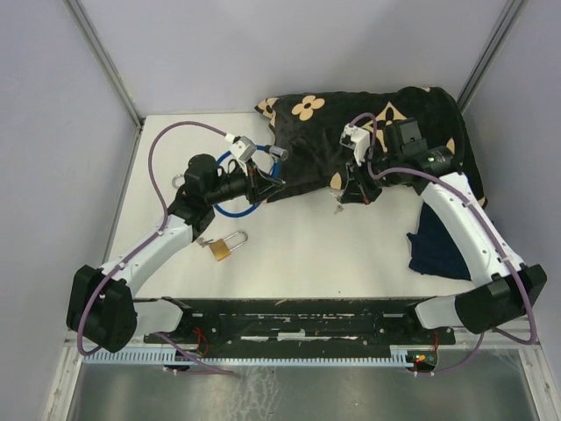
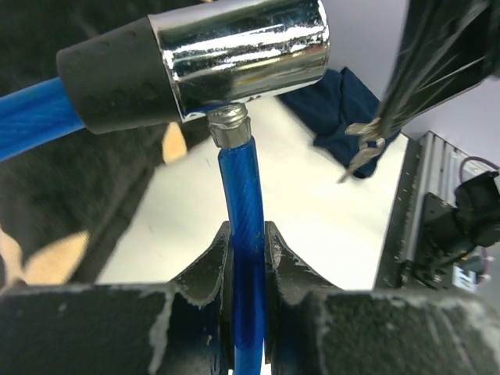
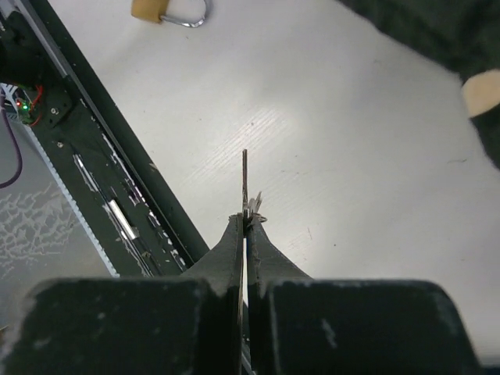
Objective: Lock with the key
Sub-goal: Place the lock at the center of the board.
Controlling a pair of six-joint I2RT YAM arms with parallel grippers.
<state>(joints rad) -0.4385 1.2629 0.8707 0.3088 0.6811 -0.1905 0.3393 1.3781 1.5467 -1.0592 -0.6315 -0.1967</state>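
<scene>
Left fingers (image 2: 223, 251): clamped on the blue cable (image 2: 242, 195), just below its ferrule. The cable runs straight out from the fingers and into the side of the lock head (image 2: 226, 51).

Right fingers (image 3: 240, 234): pressed together on the key (image 3: 244, 178). The blade is edge-on and points straight out along the finger axis, above bare bench (image 3: 336, 156).

Key relation: the head's long axis lies crosswise to the left fingers, black cap to one side and chrome barrel toward the right arm. In the left wrist view the key hangs off to the barrel side of the head, a little lower and apart from it, with no contact. The right arm carries the key, so the approach is its job. My judgement is that the blade must be brought in line with the barrel axis first.

The keyhole is not visible, and I presume it sits in the chrome end face.

Look of the lock: a polished chrome barrel, a matt black cap and a glossy blue cable sleeve. It is held up off the bench, in front of the flowered cloth (image 1: 351, 114).

A brass padlock (image 1: 223, 249) lies on the bench near the left arm, untouched.
</scene>
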